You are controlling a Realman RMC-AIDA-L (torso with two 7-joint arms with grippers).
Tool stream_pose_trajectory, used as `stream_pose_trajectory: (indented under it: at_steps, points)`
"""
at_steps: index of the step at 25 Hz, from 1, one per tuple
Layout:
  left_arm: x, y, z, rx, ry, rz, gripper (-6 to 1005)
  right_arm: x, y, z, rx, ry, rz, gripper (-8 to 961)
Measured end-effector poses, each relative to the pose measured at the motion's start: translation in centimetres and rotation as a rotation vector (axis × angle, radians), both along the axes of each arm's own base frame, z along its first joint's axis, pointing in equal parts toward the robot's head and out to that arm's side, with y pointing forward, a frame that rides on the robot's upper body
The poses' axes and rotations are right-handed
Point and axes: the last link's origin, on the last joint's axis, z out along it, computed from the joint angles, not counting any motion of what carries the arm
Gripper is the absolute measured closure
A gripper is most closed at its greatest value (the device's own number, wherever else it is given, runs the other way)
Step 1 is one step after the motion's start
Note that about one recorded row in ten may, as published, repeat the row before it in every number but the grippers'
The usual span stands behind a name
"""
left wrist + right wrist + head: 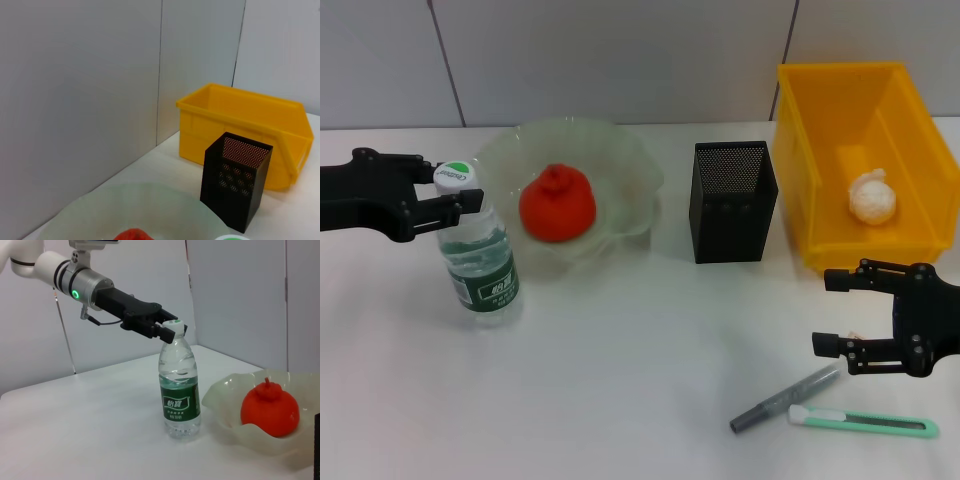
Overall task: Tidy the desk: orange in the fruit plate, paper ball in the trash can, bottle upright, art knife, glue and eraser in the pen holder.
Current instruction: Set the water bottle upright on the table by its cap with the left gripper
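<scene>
Worktop [620, 400] white, smooth, so things slide.
Trash can [860, 150], yellow bin, far right; paper ball [873, 198] already inside.
Fruit plate [630, 170] holds orange [557, 205]. Done.
Pen holder [733, 200] black mesh, between plate and bin, light, likely tips if bumped.
Bottle [480, 260] upright, part full, bottom-heavy, thin slick plastic. Left gripper [455, 187] at cap, fingers around neck; contact unclear, looks about half open.
Right gripper [835, 312] fingers wide open, empty, just above knife and glue.
Art knife [865, 422] flat, slim; pinch across mid-body.
Glue [785, 398] grey stick, rolls.
Eraser mostly hidden behind right gripper.

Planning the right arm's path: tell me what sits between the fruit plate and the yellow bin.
In the head view, only the black mesh pen holder stands between the fruit plate and the yellow bin.
</scene>
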Motion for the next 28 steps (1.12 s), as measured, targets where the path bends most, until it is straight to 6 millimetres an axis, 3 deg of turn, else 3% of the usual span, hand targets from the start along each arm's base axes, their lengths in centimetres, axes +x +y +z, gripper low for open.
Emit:
stream_pose_trajectory:
  at_steps: [28]
  points:
    - [-0.1, 0.11, -0.62, 0.008, 0.01, -0.008, 486, -0.19, 0.15, 0.0, 0.002, 0.003, 0.005, 119]
